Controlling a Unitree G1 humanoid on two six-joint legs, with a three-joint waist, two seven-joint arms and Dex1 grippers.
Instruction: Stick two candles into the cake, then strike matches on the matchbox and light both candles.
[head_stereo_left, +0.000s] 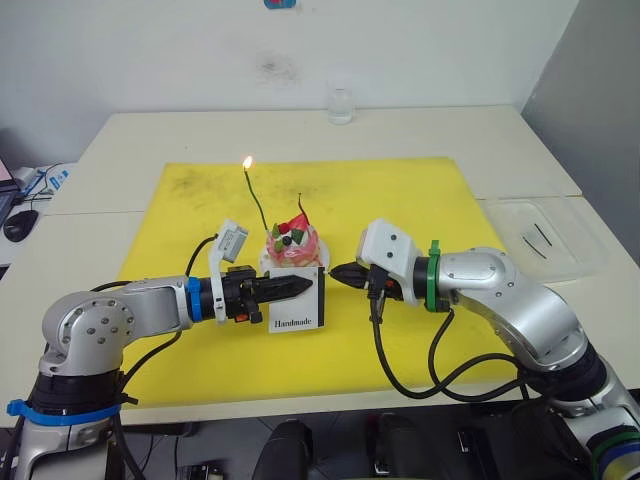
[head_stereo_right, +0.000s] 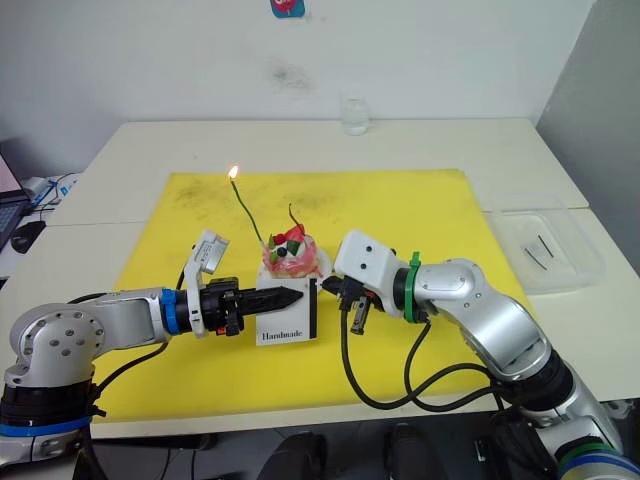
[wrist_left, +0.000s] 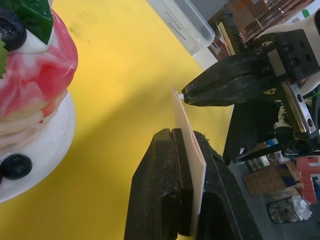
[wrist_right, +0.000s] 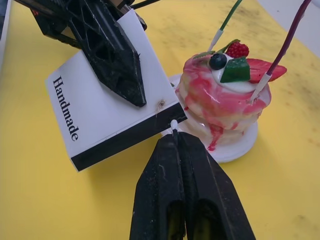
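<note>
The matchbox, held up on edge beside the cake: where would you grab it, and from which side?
Grip the matchbox across its flat white faces, from the end opposite the black strip, as the left gripper does. It is thin and flat, so two fingers clamp it firmly, and the strip stays clear for the match in the right gripper.

The matchbox (head_stereo_left: 297, 307) is hiding the cake's plate (wrist_right: 235, 149) front, and the right pincer (wrist_right: 174, 131) is covering nearly all of its match (wrist_right: 173, 123) (just a pale tip is peeking out).
</note>
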